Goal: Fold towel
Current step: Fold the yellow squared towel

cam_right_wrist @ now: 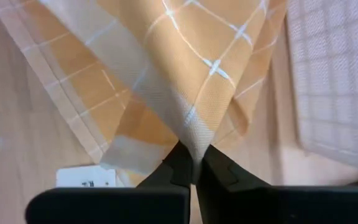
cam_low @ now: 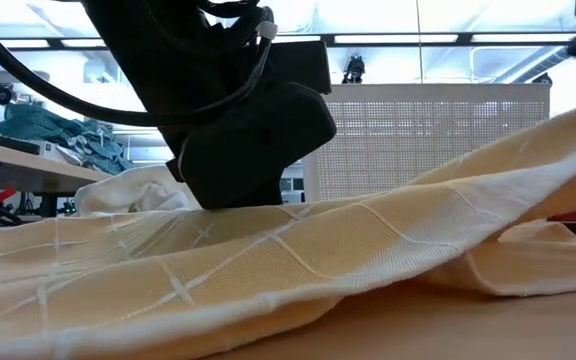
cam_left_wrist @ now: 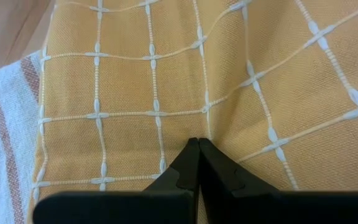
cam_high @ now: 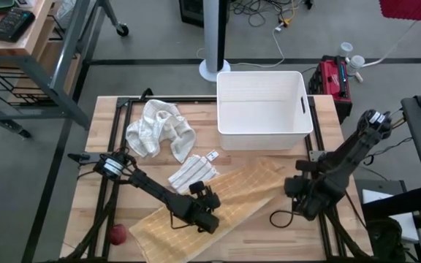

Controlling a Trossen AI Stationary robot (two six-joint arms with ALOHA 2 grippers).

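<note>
The yellow towel (cam_high: 218, 201) has thin white lines that make squares. It lies on the wooden table (cam_high: 269, 237) in the lower middle of the high view. It is long and wrinkly, and it runs from the lower left up to the right. The left gripper (cam_high: 209, 221) is closed, pressing on the middle of the towel. The right gripper (cam_high: 295, 186) is closed too, pinching the towel's upper right end and lifting it a little.

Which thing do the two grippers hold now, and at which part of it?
The right gripper pinches the yellow towel at a raised corner. The left gripper is shut, pressing mid-cloth; a grip cannot be told.
</note>
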